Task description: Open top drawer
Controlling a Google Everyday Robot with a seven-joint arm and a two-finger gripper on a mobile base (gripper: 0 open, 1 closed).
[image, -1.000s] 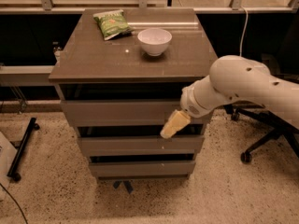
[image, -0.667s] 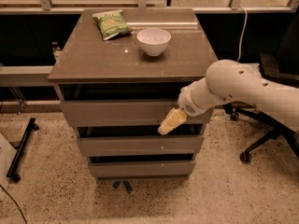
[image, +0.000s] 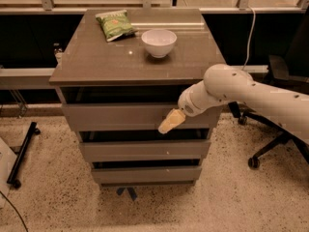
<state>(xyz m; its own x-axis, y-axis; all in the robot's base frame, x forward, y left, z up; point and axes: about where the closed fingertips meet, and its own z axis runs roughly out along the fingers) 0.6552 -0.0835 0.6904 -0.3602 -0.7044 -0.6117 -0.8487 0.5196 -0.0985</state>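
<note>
The top drawer (image: 120,116) is the uppermost grey-brown flat front of three in a cabinet under a brown countertop (image: 96,57). A dark gap shows above its front panel. My white arm reaches in from the right. My gripper (image: 169,123), with cream-coloured fingers, points down and left, in front of the right part of the top drawer's front, near its lower edge.
A white bowl (image: 159,42) and a green chip bag (image: 115,24) lie on the countertop. Two lower drawers (image: 145,150) sit below. An office chair base (image: 270,144) stands on the right, a black stand leg (image: 21,153) on the left floor.
My gripper and arm have moved slightly left along the top drawer's front. The drawers look unchanged.
</note>
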